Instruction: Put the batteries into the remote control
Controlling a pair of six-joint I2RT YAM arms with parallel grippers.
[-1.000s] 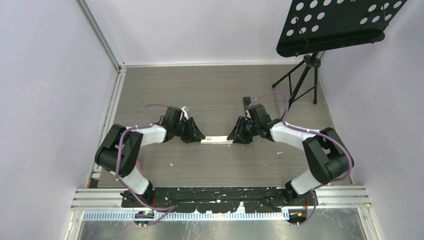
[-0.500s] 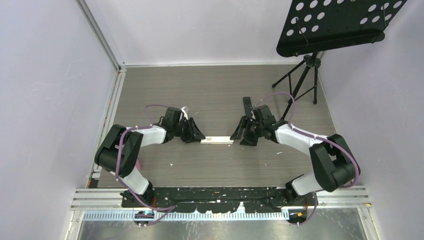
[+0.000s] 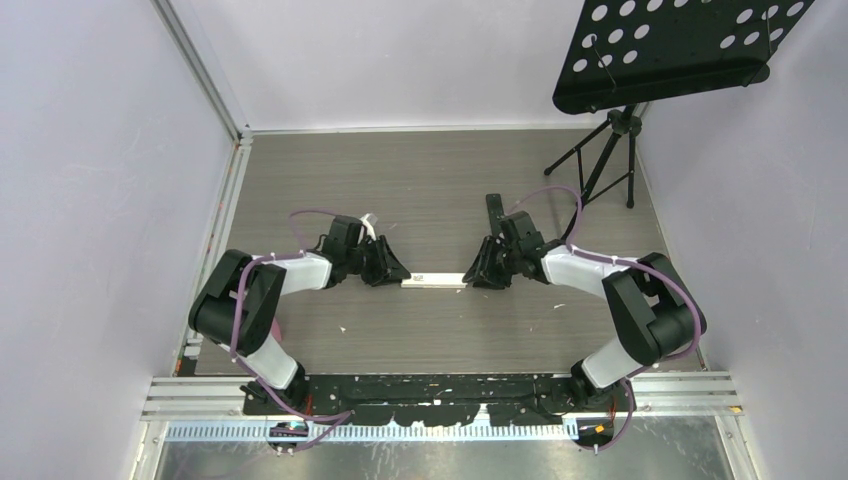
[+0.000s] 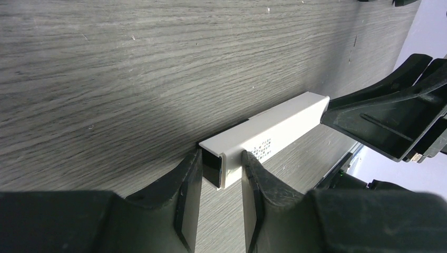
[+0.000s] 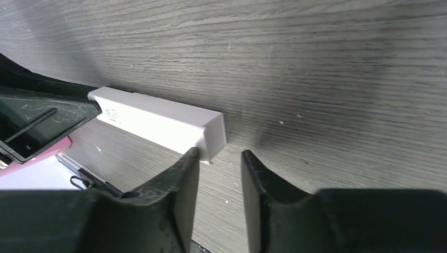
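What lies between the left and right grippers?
Only the white box, in the top view: left gripper clamps one end, right gripper open at the other.

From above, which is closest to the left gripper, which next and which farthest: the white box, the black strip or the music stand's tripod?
1. white box: its end is clamped in the left gripper.
2. black strip: lying flat to the right, farther back.
3. tripod: back right corner.

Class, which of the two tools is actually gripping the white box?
The left tool: it clamps the box at one end; the right tool is open, gripping nothing.
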